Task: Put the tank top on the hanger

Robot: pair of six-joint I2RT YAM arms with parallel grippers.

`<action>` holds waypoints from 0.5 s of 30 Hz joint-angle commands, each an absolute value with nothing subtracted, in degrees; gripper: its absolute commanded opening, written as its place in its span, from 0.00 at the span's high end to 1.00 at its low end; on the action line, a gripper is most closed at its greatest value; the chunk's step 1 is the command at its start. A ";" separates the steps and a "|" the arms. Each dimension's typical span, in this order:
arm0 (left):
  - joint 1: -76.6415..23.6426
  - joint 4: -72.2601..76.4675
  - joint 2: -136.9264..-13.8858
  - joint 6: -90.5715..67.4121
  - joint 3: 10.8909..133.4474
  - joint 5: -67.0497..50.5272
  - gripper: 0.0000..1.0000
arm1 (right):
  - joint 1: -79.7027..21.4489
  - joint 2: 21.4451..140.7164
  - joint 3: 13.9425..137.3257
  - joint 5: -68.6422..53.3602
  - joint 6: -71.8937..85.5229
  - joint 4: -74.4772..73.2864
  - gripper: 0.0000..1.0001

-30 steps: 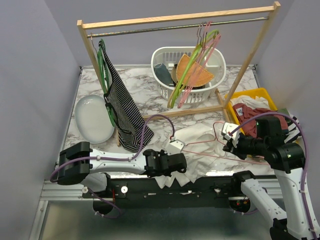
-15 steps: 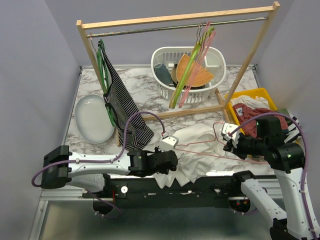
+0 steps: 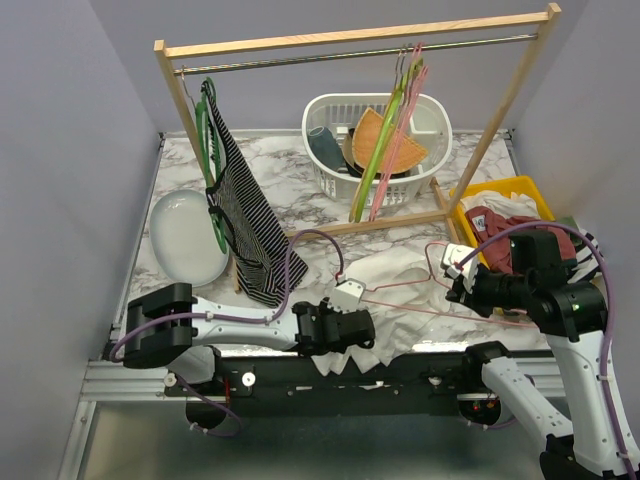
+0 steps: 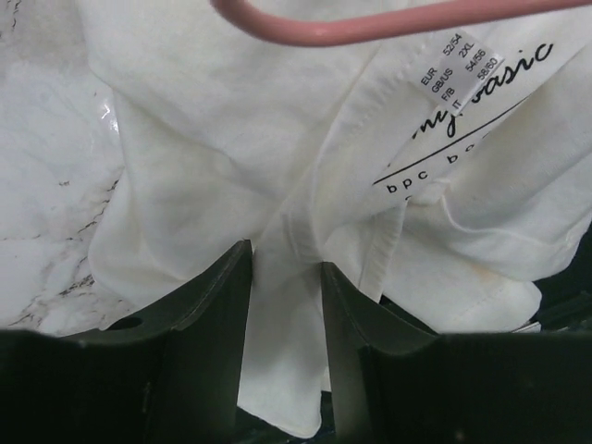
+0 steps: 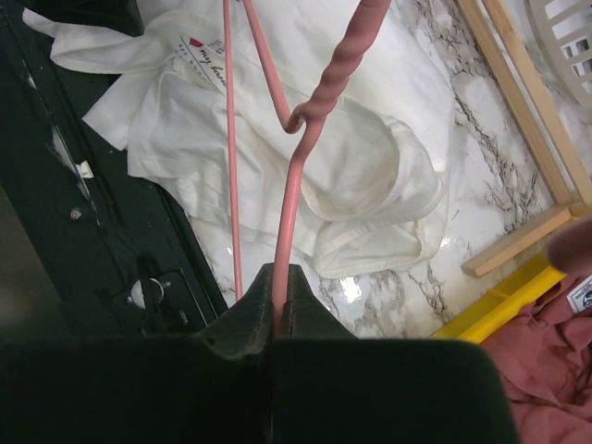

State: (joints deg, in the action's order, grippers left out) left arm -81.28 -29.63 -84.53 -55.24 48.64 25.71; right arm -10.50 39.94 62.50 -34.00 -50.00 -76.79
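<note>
– Two grippers engaged. The left gripper [image 4: 285, 266] stands half open, astride a seamed fold of the tank top [image 4: 213, 120]. The right gripper [image 5: 277, 282] is clamped on the hanger [image 5: 296, 176] wire.
– Garment location?
– Crumpled at 6 o'clock on the tabletop [image 3: 300, 190], with the hanger held above it.
– Advice?
– Pinch one layer only, near the label [image 4: 462, 69], then lift so the hanger's 9 o'clock tip can slip inside.
– Changes?
– The left jaws are wider than a second ago and the arm has resettled. The right gripper is unchanged.
</note>
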 commanded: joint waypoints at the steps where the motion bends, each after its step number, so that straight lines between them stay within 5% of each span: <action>1: -82.09 -32.17 -86.48 -56.25 51.77 31.55 0.60 | -10.28 39.73 61.61 -35.42 -49.66 -79.80 1.00; 6: -82.09 -32.70 -83.59 -54.32 51.59 31.82 0.83 | -10.37 40.08 61.17 -36.47 -50.18 -80.16 1.00; 8: -81.83 -32.08 -81.31 -53.35 50.37 31.90 1.00 | -10.37 40.52 60.91 -37.09 -50.80 -80.42 1.00; 15: -77.97 -30.24 -74.27 -50.01 46.67 28.83 1.00 | -10.37 40.34 60.82 -42.88 -55.19 -83.67 1.00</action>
State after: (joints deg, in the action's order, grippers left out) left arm -80.73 -31.64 -78.59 -52.58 48.84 28.67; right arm -10.50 40.49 61.01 -37.04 -51.55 -76.77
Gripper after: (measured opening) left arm 0.013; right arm 0.033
